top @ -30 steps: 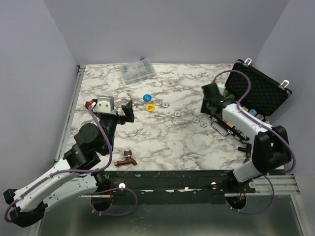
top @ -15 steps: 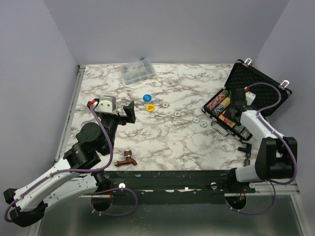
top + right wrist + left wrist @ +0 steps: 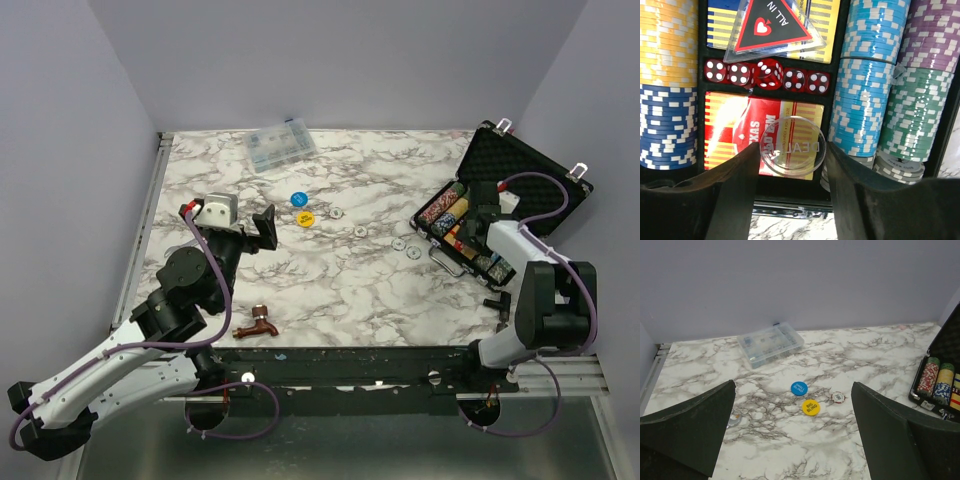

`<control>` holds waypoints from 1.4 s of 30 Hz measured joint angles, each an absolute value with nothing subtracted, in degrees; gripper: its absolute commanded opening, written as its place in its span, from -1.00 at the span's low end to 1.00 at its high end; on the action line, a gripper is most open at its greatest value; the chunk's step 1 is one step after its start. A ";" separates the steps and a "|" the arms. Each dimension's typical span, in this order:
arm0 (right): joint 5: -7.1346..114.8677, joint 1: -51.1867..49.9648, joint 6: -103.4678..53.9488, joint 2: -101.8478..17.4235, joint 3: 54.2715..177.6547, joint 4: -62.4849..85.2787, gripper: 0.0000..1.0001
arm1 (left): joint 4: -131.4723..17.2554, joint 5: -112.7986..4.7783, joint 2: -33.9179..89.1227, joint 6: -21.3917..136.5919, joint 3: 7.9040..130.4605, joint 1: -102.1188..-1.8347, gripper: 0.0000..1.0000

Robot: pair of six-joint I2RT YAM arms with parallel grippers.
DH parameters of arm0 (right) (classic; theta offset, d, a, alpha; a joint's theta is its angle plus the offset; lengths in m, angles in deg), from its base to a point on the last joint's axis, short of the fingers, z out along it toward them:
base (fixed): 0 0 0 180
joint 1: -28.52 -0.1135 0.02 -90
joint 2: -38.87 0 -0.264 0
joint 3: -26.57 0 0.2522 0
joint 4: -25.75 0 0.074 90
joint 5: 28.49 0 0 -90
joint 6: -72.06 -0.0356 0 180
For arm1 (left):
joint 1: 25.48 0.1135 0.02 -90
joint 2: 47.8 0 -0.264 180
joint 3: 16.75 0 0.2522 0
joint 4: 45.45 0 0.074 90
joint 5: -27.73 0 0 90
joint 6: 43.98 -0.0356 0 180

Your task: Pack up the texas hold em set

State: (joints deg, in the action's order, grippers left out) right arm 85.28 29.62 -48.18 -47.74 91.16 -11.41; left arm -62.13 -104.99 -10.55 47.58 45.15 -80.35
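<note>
Observing a black foam-lined hard case (image 3: 525,160) with silver latches lying open at the right side of the white marbled tabletop (image 3: 330,285), lid tilting back toward the far right corner. Recording, inside the base, rows of multicoloured poker chips (image 3: 865,75) running along both sides: yellow and dark blue on one side, light blue, purple and green on the other. Noting between the rows a yellow-and-blue striped card box (image 3: 715,30) carrying a clear triangular "ALL IN" plaque (image 3: 772,25), a line of five red translucent dice (image 3: 765,74), and a red-and-yellow card box (image 3: 730,130).

Finding the right gripper (image 3: 793,157) hanging directly over the red-and-yellow card box, jaws pressing against opposite edges of a clear round disc (image 3: 790,137) lettered "DEAL". Finding the left gripper (image 3: 793,386) hovering above the left-centre of the tabletop, jaws standing wide apart and gripping nothing.

Logging, out on the marble near the table's middle, a round blue disc (image 3: 799,388) lying just beside a round yellow disc (image 3: 810,407), with a white-and-red chip (image 3: 838,397) sitting near them on the case side. Logging three small silver discs (image 3: 360,231) lying scattered between those and the case.

Also sighting a clear plastic compartment box (image 3: 281,147) at the far edge and a copper faucet (image 3: 258,325) near the front edge, both sitting well apart from the case.
</note>
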 measured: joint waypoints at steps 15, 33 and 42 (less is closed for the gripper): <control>80.60 27.24 -46.70 -41.05 91.86 -11.06 0.80 | -62.33 -104.05 -9.22 47.89 45.24 -80.35 0.98; 67.79 -8.61 -43.75 -78.34 124.16 -3.62 1.00 | -62.33 -104.03 -8.58 47.54 45.28 -80.33 0.97; 65.67 -9.66 -41.23 -101.77 164.14 -28.15 0.98 | -62.35 -103.99 -8.89 47.56 45.28 -80.35 0.97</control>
